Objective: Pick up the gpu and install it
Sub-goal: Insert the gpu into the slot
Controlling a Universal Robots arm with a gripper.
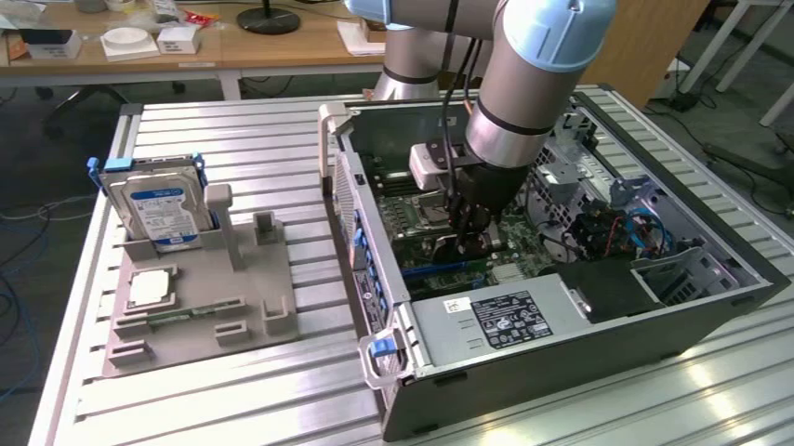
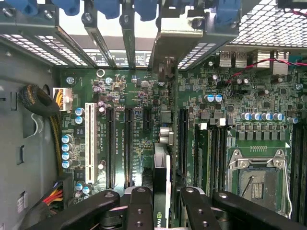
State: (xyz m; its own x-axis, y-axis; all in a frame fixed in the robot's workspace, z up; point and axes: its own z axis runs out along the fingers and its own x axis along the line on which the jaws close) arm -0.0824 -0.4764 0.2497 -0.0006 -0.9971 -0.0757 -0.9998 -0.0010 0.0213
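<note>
Your hand (image 2: 162, 201) is clenched on the gpu (image 2: 161, 163), held edge-on over the motherboard (image 2: 129, 96). Installing is in hand; I judge it needs the gpu square to a slot (image 2: 128, 143).

1. Wooden desk (image 1: 267, 51) at the back, white boxes (image 1: 130, 43) and 1 black round base (image 1: 268, 20) on it.
2. Grey floor (image 1: 56, 139), loose cables (image 1: 28, 212) at the exterior view's left.
3. Ribbed aluminium table (image 1: 236, 400) up front, light glinting.
</note>
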